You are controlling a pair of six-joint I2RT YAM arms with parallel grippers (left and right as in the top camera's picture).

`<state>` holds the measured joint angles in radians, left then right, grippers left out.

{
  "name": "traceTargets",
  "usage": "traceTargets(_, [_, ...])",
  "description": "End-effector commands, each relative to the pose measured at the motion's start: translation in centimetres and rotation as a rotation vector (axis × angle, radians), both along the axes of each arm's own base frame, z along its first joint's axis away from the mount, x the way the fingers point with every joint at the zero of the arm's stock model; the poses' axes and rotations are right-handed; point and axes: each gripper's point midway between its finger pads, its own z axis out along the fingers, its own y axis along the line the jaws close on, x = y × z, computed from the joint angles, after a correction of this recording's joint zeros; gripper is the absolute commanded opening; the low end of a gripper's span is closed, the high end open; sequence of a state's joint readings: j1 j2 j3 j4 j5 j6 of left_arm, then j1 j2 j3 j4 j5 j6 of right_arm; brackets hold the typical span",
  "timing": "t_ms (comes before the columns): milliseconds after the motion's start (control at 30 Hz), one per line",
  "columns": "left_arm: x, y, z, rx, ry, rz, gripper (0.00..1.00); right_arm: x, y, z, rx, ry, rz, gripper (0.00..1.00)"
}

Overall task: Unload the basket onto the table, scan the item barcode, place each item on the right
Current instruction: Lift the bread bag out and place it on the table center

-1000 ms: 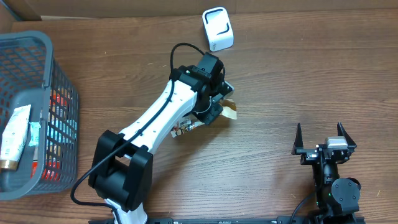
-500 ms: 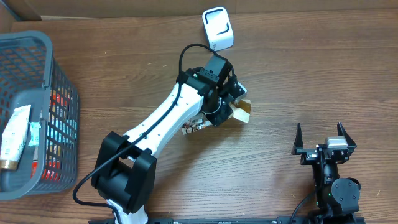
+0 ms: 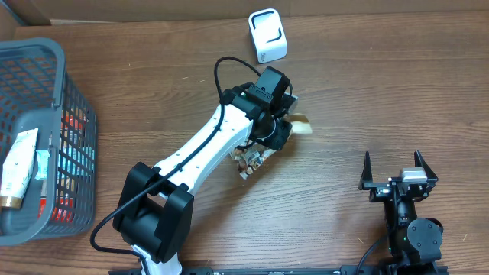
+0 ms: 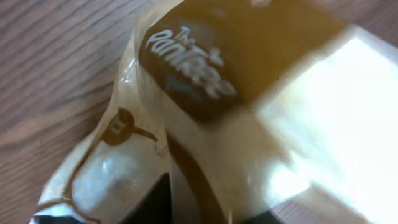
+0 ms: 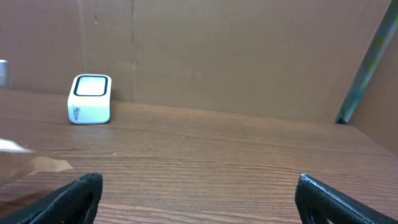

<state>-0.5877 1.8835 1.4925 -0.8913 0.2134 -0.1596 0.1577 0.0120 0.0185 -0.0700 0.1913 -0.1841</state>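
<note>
Wood-grain counter (image 3: 367,92), cardboard wall behind. Nearest me, the right gripper (image 3: 392,159) sits idle, fingers spread wide. Mid-counter, the left gripper (image 3: 276,126) is over the snack packet (image 4: 186,74), which fills its camera; it's pinched in the jaws. The packet looks like light, crinkly, slippery film, best taken by a sealed end. Beyond stands the white scanner (image 3: 267,35).

A brown wood-grain counter (image 3: 382,99) filled the scene, its grain running side to side. Behind its far edge stood a plain brown wall (image 5: 236,56) of cardboard-like panels with vertical seams. A greenish strip (image 5: 365,62) slanted at the right. The light was even and soft.
</note>
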Motion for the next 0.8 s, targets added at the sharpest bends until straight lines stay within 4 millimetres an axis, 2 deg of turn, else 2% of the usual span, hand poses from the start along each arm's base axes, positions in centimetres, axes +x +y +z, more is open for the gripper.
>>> traceTargets(0, [-0.1, -0.4, -0.1, -0.016, 0.041, 0.123, 0.5, 0.0, -0.1, -0.1, 0.0, -0.005, -0.006, 1.0])
traceTargets(67, [0.1, -0.4, 0.0, -0.017, 0.034, 0.118, 0.92, 0.0, -0.1, -0.1, 0.0, -0.005, -0.006, 1.0])
traceTargets(100, [0.2, -0.5, 0.1, -0.021, 0.029, 0.116, 1.0, 0.0, -0.1, -0.2, 0.0, -0.005, -0.006, 1.0])
traceTargets(200, [1.4, -0.6, 1.6, -0.042, -0.017, 0.101, 1.0, 0.0, -0.1, -0.1, 0.0, -0.005, -0.006, 1.0])
traceTargets(267, [2.9, -0.3, 4.0, -0.055, -0.072, 0.109, 1.0, 0.0, -0.1, -0.1, 0.0, -0.005, -0.006, 1.0])
traceTargets(333, [4.8, 0.6, 7.3, -0.062, -0.144, 0.136, 1.0, 0.0, -0.1, -0.2, 0.0, -0.005, -0.006, 1.0])
traceTargets(433, [7.5, 3.2, 13.8, -0.072, -0.274, 0.196, 1.0, 0.0, -0.1, -0.2, 0.0, -0.005, -0.006, 1.0])
traceTargets(500, [8.9, 6.1, 18.5, -0.082, -0.351, 0.263, 1.0, 0.0, -0.1, -0.2, 0.0, -0.005, -0.006, 1.0])
traceTargets(600, [9.6, 11.6, 23.7, -0.076, -0.425, 0.367, 1.0, 0.0, -0.1, -0.1, 0.0, -0.005, -0.006, 1.0])
traceTargets(667, [9.4, 16.3, 26.3, -0.055, -0.451, 0.465, 1.0, 0.0, -0.1, -0.1, 0.0, -0.005, -0.006, 1.0])
traceTargets(767, [8.3, 23.6, 28.4, -0.019, -0.461, 0.634, 0.99, 0.0, -0.1, -0.1, 0.0, -0.005, -0.006, 1.0])
